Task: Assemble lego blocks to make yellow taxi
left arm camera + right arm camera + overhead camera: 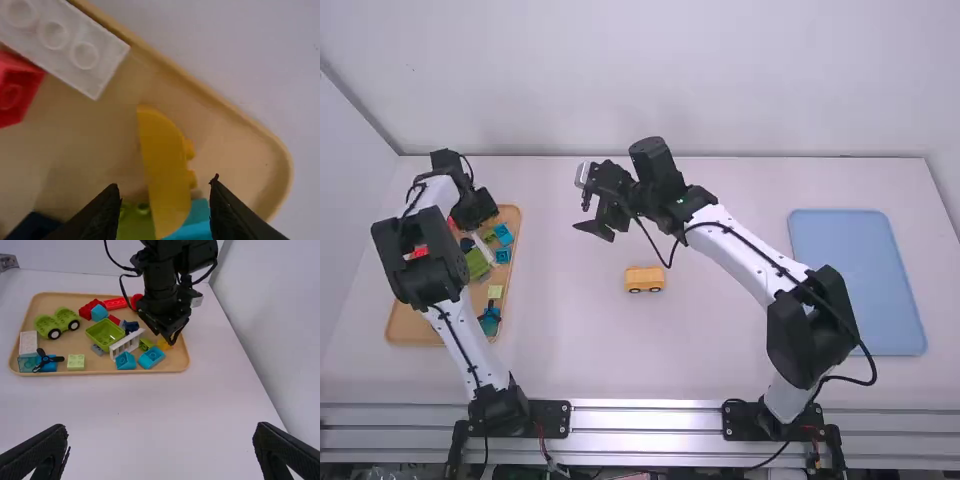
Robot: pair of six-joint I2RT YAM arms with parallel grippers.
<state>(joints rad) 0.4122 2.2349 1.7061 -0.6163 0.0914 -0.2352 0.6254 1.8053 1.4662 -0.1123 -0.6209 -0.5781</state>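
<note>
While holding left gripper (478, 214) spread over yellow block (165, 170) in far end of left-hand tray (408, 328), holds right gripper (584, 216) parted wide beyond yellow car (644, 279).

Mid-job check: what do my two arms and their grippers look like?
The left arm and right arm match: white links, bulky black joints and a thin black cable along each. The left gripper and right gripper are black too, each with two tapering fingers.
</note>
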